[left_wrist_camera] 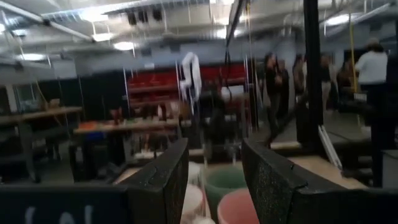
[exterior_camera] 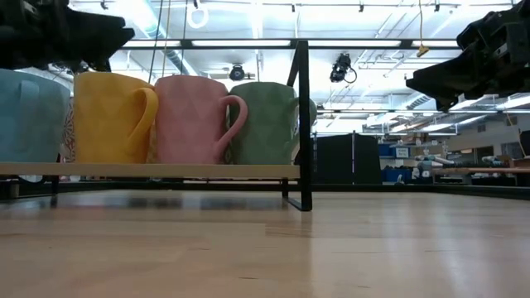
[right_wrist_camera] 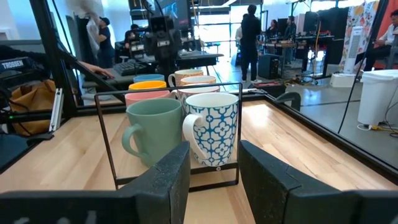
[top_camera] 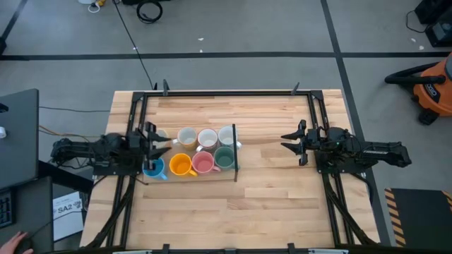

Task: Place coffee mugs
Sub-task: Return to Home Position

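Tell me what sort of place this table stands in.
Probably a robotics lab or workshop in an open industrial hall. An orange shop vacuum stands beside the table, people stand among workbenches beyond it, and strip lights run overhead.

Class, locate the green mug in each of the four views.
High view: green mug, right end of lower row.
Low view: rightmost mug, beside black post.
Left wrist view: mug just beyond pink mug.
Right wrist view: nearest mug, beside patterned mug.
Landmark: neighbouring pink mug.

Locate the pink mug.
In the high view the pink mug stands on the shelf, left of table centre, between the orange mug and the green mug.
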You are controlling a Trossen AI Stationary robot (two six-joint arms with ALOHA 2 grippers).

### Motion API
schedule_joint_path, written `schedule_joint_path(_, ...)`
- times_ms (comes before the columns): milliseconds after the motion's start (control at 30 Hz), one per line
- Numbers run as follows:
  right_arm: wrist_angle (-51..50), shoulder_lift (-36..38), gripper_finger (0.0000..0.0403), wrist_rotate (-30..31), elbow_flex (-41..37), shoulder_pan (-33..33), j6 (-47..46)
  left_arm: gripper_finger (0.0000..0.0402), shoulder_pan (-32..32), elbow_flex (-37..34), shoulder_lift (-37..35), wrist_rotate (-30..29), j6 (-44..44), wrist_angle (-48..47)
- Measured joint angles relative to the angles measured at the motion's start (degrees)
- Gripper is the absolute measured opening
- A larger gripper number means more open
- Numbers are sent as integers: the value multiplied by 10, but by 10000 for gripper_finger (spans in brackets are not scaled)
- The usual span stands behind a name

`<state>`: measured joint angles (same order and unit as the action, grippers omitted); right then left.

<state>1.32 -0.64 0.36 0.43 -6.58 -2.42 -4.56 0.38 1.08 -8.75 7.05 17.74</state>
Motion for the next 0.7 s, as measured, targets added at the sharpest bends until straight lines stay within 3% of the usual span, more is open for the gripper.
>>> schedule_joint_path(700,1,0,142,0,0,0,0,155,0,2,0,0,-4,-58)
